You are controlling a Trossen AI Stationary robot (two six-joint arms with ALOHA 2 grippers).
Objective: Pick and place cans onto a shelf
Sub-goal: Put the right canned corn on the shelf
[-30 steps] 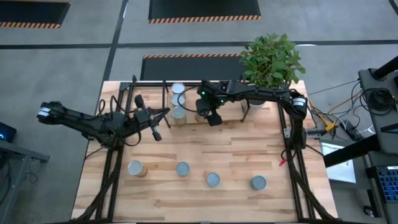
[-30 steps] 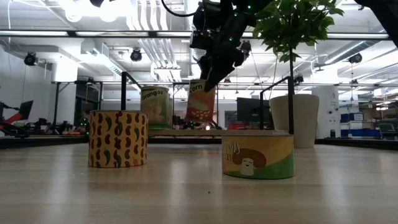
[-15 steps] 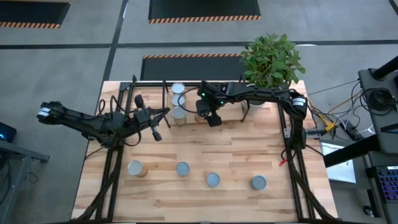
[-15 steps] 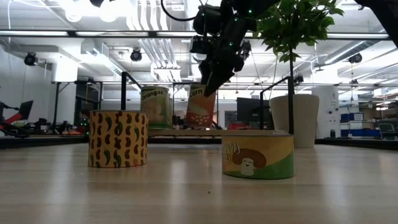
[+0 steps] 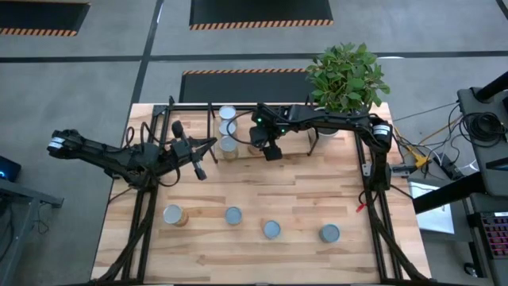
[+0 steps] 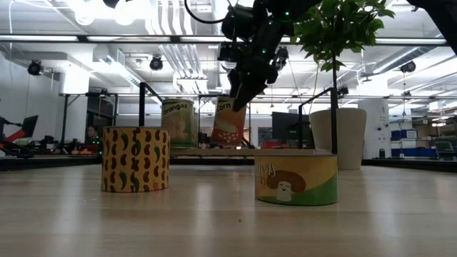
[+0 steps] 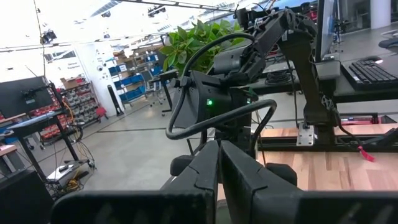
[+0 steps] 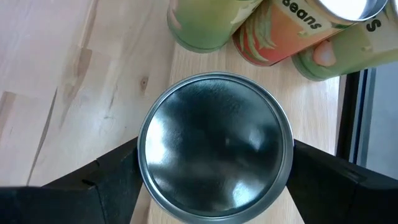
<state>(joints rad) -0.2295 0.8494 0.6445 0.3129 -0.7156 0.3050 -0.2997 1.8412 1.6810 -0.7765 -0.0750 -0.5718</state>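
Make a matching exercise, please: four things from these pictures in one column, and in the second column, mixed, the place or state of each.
1. corn can
2. bean-pattern can
3. left gripper
4. plant pot

a. idle above the table's left part
b. held tilted by the right gripper at the shelf
c. stands on the table near the low camera
d. white, at the table's far right corner

Pairs: 1-b, 2-c, 3-a, 4-d

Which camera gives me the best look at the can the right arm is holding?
Right wrist view: the can's lid fills it between the right gripper's jaws. Low view shows its tilted orange side; in the high view the gripper hides it.
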